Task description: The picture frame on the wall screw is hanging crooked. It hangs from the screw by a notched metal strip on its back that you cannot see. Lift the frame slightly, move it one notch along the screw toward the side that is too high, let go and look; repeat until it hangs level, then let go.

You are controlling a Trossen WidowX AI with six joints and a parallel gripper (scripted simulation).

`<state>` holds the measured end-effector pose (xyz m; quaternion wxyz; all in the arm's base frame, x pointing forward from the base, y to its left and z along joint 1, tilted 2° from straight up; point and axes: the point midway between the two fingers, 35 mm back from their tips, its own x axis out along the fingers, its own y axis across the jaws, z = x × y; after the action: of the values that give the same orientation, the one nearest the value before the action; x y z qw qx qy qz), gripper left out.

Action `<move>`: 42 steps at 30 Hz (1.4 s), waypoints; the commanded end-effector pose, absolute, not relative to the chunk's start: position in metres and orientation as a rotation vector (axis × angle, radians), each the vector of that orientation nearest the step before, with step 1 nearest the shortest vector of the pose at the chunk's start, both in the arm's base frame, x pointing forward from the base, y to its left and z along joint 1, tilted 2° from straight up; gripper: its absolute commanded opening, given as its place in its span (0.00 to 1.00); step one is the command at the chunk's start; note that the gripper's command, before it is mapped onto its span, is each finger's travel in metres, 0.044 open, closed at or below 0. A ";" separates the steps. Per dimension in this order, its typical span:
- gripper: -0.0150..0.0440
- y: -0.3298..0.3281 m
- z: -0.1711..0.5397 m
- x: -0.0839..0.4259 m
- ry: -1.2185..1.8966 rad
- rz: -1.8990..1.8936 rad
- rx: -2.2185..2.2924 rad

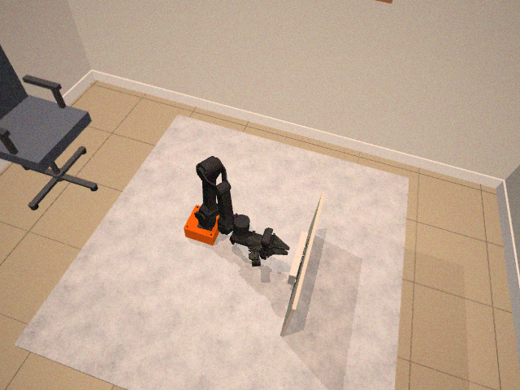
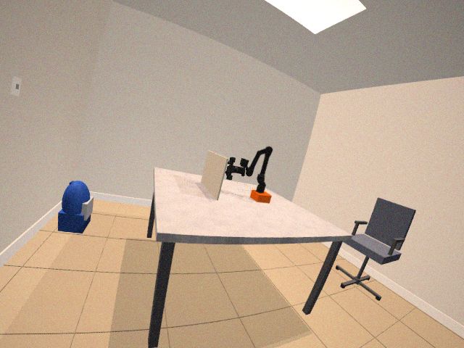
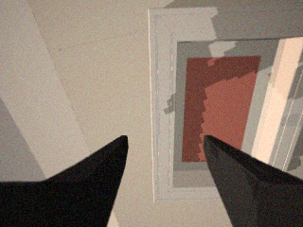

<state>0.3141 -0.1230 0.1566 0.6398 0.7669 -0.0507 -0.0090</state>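
Your gripper (image 1: 288, 250) (image 2: 228, 171) (image 3: 165, 141) is partly open with nothing between its fingers, just short of the picture frame (image 1: 297, 256) (image 3: 163, 118). The main risk now is probably a bad approach: in the wrist view one side rail shows between the fingertips, but the right finger overlaps the picture area, so driving straight in could press that fingertip on the face and knock the frame askew. Closing off-centre could drag it along the wall panel (image 1: 313, 228) (image 2: 214, 174) (image 3: 109, 95); lifting too far could unhook it, since you can't see the notched strip. The frame is ahead of your hand, on the panel's near face, most of it reaching right of the fingertips in the wrist view. You can't tell from here which side is too high.
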 end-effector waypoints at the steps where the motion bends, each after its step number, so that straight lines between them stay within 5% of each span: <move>1: 0.69 -0.124 0.158 0.317 -0.126 -0.019 1.750; 42: 0.69 -0.128 0.161 0.357 -0.129 -0.016 1.750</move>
<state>0.3561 -0.1268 0.1616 0.6397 0.7666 -0.0557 -0.0045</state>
